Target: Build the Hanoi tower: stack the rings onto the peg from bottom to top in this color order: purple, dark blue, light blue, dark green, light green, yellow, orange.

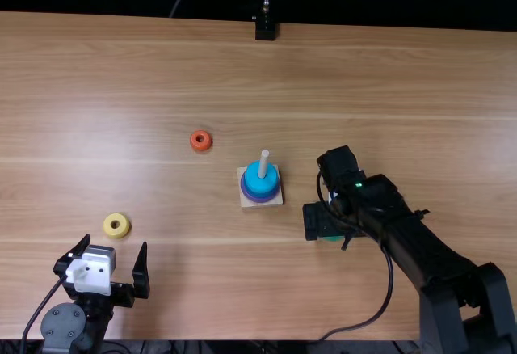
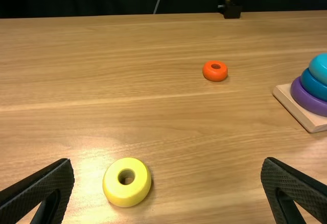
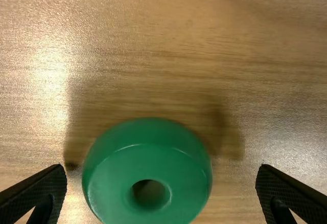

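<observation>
Plainly, the dark green ring [image 3: 147, 165] sits right of the peg [image 1: 264, 162], nearer the table's near edge, and between the spread jaws of the right gripper [image 3: 161, 166] but closer to one, so closing probably wants slight centring first.

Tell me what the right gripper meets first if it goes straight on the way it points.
Probably the dark green ring: in the right wrist view it lies between the open jaws of the right gripper, with the table under it. The depth is unclear.

Green ring [image 1: 333, 238] mostly hidden, ring stack [image 2: 311, 92] cropped
</observation>
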Controlling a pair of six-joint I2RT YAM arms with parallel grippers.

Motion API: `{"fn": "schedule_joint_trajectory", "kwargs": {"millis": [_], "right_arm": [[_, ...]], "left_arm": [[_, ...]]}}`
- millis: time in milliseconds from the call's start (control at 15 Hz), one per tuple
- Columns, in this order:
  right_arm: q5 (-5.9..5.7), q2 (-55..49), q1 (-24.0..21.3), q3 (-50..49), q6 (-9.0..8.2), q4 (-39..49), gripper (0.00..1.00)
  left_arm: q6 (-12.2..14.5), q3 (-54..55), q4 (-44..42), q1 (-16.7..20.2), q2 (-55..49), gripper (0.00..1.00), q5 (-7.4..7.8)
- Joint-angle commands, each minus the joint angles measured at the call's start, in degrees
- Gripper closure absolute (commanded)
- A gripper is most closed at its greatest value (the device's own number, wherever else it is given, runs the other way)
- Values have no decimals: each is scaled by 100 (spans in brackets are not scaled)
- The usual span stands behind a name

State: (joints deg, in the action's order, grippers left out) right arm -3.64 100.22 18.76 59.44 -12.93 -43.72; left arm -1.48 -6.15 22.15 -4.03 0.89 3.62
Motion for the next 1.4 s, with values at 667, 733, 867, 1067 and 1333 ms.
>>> {"fn": "schedule_joint_trajectory", "kwargs": {"millis": [667,733,867,1067,1333], "right_arm": [[-5,32,215,-170,-89,10,100],[5,-3,224,-134,-89,0,100],[-5,-284,312,138,-99,0,100],[-37,-829,576,832,-89,-137,100],[-47,-812,1024,2362,-57,-1877,100]], "left_arm": [[84,615,422,34,-89,0,123],[84,615,422,34,-89,0,123],[84,615,422,34,-89,0,123],[84,615,422,34,-89,0,123],[84,615,422,34,-89,0,123]]}}
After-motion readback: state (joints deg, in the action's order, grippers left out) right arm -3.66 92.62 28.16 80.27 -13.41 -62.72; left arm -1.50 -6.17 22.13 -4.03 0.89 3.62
